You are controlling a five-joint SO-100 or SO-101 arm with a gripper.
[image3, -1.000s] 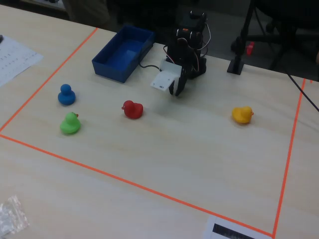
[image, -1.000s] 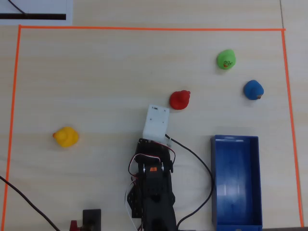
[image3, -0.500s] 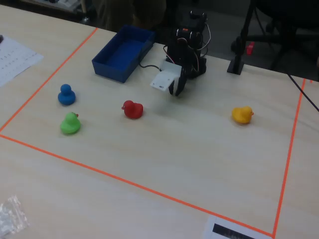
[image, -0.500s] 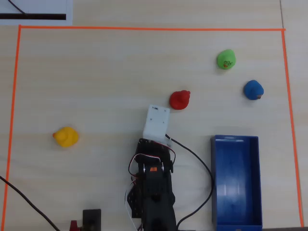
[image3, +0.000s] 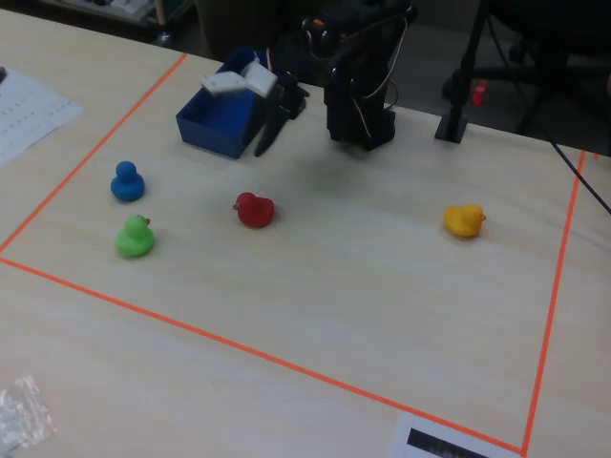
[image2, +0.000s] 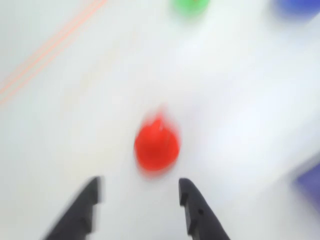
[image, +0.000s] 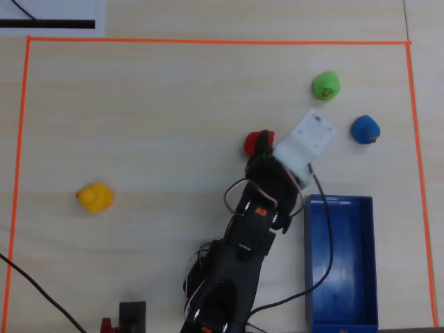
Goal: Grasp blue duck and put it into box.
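The blue duck [image: 365, 130] stands on the table to the right of the arm, apart from the gripper. It also shows in the fixed view [image3: 126, 181] and as a blur at the top right of the wrist view [image2: 300, 6]. The box [image: 340, 260], a long blue tray, lies at the lower right with nothing in it; it also shows in the fixed view [image3: 224, 119]. My gripper [image2: 140, 192] is open and empty, raised above the table, with the red duck [image2: 156, 145] just ahead of its fingertips. Overhead, the gripper [image: 260, 151] partly covers the red duck [image: 252, 142].
A green duck [image: 325, 85] stands beyond the blue duck, close to it. A yellow duck [image: 95, 197] stands far off on the left. Orange tape [image: 208, 41] frames the work area. A cable [image: 322, 208] runs over the box's left wall.
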